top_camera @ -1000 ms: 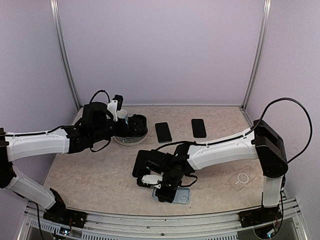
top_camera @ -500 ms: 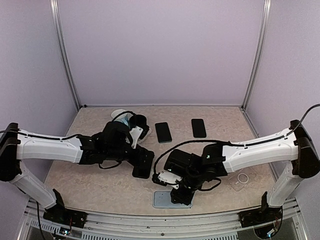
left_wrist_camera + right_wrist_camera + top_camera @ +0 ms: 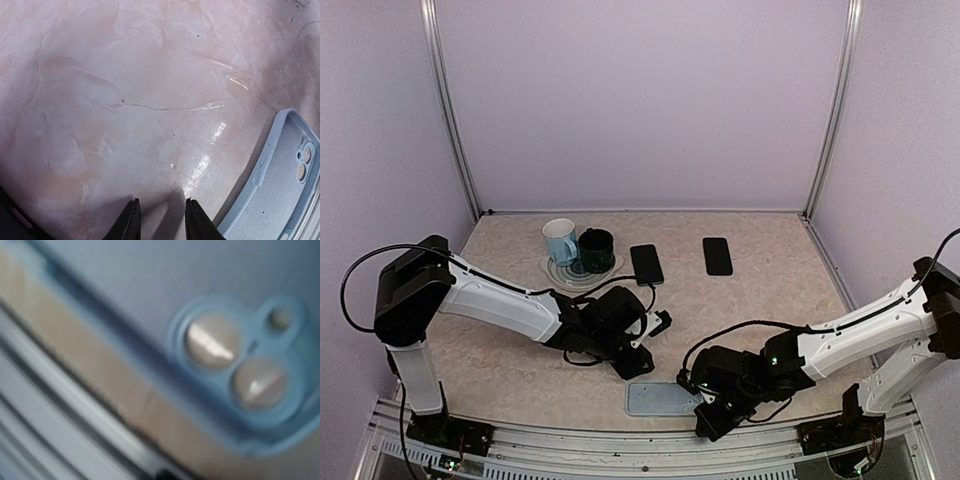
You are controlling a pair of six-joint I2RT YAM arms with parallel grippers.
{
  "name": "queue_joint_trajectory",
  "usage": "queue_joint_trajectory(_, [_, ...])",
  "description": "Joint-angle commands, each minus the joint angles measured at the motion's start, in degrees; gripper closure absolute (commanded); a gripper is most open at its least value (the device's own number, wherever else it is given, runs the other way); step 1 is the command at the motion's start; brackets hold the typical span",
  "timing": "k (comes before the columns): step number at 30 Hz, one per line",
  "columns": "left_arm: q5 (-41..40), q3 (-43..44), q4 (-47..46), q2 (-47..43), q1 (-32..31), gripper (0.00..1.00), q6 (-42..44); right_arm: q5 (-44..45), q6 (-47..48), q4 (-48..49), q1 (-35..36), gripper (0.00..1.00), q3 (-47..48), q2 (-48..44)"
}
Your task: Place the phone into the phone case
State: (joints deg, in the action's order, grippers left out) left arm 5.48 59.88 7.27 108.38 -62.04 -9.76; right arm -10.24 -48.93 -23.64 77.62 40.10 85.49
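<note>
The light blue phone case (image 3: 660, 398) lies open side up near the front edge; its camera cutout (image 3: 235, 360) fills the blurred right wrist view. Two black phones (image 3: 646, 264) (image 3: 717, 256) lie flat toward the back. My left gripper (image 3: 638, 362) hovers low just behind the case. In the left wrist view, that gripper (image 3: 161, 219) has its fingers a little apart over bare table, with the case's corner (image 3: 285, 190) to the right. My right gripper (image 3: 713, 420) sits at the case's front right corner; its fingers are hidden, and it is shut.
A light blue mug (image 3: 560, 240) and a dark mug (image 3: 596, 248) stand on a round plate (image 3: 560, 272) at the back left. The metal rail (image 3: 620, 445) of the table's front edge runs right beside the case and the right gripper.
The left arm swung from the mugs to the table's front middle, its jaws narrowing. The right arm slid off the case toward the front right.
</note>
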Motion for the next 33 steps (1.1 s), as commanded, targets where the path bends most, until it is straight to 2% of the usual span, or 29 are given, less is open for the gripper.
queue_joint_trajectory(1, [0.49, -3.46, 4.66, 0.64, -1.01, 0.68, -1.0, 4.98, -4.81, 5.81, -4.17, 1.0, -1.74, 0.18])
queue_joint_trajectory(8, [1.17, -4.88, 6.29, -1.61, -0.98, 0.69, -0.45, 7.91, -0.3, 4.25, -11.07, 1.0, -0.86, -0.71])
queue_joint_trajectory(13, [5.83, -4.6, 5.15, -2.03, -1.02, 0.69, 0.38, 8.42, 5.79, 10.47, -17.94, 1.0, 0.98, 3.35])
queue_joint_trajectory(16, [7.94, -4.3, 4.52, -2.07, -1.04, 0.7, 0.25, 7.88, 10.08, 13.52, -21.7, 1.0, 6.33, 9.59])
queue_joint_trajectory(19, [8.4, -5.09, 4.19, -3.11, -1.03, 0.71, -0.31, 7.56, 13.58, 12.41, -22.34, 1.0, 13.69, 14.73])
queue_joint_trajectory(22, [7.16, -6.78, 2.28, -5.12, -1.0, 0.69, -0.44, 7.47, 14.15, 11.64, -22.43, 1.0, 16.42, 16.67])
queue_joint_trajectory(29, [-1.4, -7.83, -0.63, -5.81, 1.07, 0.69, -2.62, 11.5, 10.67, 5.9, -22.43, 1.0, 10.39, 7.04])
queue_joint_trajectory(33, [0.71, -6.97, -2.4, -5.35, 1.07, 0.69, -1.34, 10.4, 8.38, 3.38, -22.3, 1.0, 6.56, 3.65])
